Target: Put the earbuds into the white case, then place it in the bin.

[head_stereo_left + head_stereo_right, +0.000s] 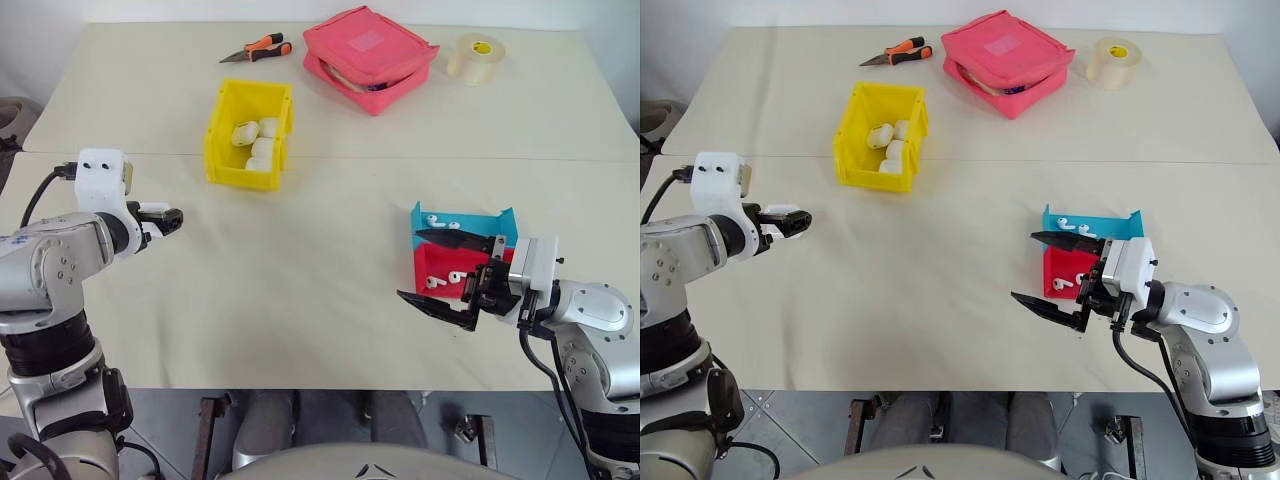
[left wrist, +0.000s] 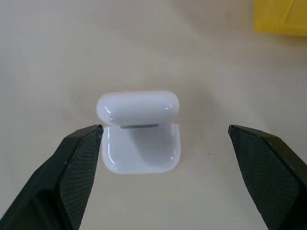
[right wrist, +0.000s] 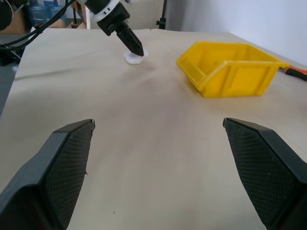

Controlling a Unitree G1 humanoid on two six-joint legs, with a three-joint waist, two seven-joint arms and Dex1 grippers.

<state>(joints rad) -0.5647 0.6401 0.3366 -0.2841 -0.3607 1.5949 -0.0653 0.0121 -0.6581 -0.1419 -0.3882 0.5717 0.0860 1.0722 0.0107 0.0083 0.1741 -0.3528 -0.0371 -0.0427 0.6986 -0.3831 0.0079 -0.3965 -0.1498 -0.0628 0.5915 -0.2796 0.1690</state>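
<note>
The left gripper (image 2: 165, 143) stands spread wide around the white case (image 2: 139, 132), which lies lid-open on the table (image 1: 300, 270), unheld. The right gripper (image 1: 445, 275) is also spread, empty, beside the red tray (image 1: 437, 262) and blue tray (image 1: 470, 224) holding the earbuds (image 1: 437, 281). The bin (image 1: 228, 130) sits farther back, containing several white cases.

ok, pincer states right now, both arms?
Left pincer: open, holding nothing, hanging over the open white case.
Right pincer: open, holding nothing.
</note>
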